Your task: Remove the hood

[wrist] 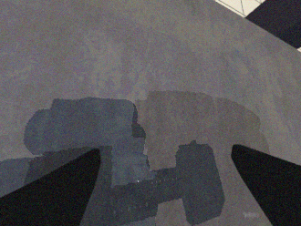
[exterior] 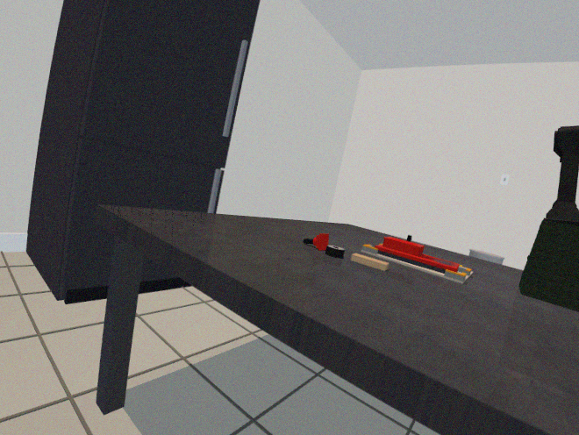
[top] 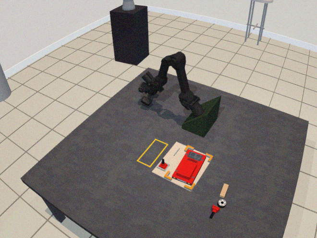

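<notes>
Dark grey table (top: 102, 184) carries everything. Arm (top: 176, 74) rises from a dark green wedge base (top: 203, 119) at the far side, folds over, and points its gripper (top: 146, 98) down near the far-left edge, low over the surface. Wrist view: two black fingers stand wide apart at the frame's lower corners, nothing between them, only bare tabletop and the arm's shadow below.

Red toy car (top: 189, 166) sits on a beige board (top: 170, 160) near the table's middle, held by orange corner brackets (top: 189, 147). Its hood appears in place on the car; exact seam cannot be told. Yellow-outlined marked area (top: 152, 152) lies just left of the board, nothing inside it. A small red block with a black peg (top: 163, 165) stands on the board's left part, between the marked area and the car.

Well apart, toward the near right: a wooden block (top: 224, 190), a grey-white ring (top: 221, 203), and a red-and-black tool (top: 214, 210), clustered close. Gripper is well apart from car and marked area, with open table between.
</notes>
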`<action>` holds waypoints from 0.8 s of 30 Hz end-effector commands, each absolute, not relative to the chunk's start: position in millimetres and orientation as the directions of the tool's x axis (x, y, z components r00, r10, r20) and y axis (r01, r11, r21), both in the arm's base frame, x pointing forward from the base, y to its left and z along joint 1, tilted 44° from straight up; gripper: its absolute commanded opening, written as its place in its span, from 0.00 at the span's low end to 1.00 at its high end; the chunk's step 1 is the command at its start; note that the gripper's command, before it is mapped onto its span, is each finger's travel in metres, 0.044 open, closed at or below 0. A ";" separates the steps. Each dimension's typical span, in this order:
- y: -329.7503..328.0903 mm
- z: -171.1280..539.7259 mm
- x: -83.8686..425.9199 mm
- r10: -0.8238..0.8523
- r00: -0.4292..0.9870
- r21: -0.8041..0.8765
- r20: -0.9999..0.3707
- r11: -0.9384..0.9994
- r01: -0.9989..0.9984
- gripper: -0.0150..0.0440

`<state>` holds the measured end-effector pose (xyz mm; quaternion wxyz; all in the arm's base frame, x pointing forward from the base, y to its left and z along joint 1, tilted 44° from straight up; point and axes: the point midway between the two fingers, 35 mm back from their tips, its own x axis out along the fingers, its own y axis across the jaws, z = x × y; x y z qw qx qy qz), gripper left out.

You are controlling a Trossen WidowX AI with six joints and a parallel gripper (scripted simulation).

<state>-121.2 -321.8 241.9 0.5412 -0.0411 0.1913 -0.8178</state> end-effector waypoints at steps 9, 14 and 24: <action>-359.4 247.8 -24.5 -0.965 -0.166 -0.267 -0.202 -0.109 0.958 1.00; -367.2 245.3 19.0 -0.969 -0.065 -0.230 -0.240 -0.008 0.973 1.00; -367.3 232.8 110.1 -0.934 0.124 -0.165 -0.335 0.188 0.968 1.00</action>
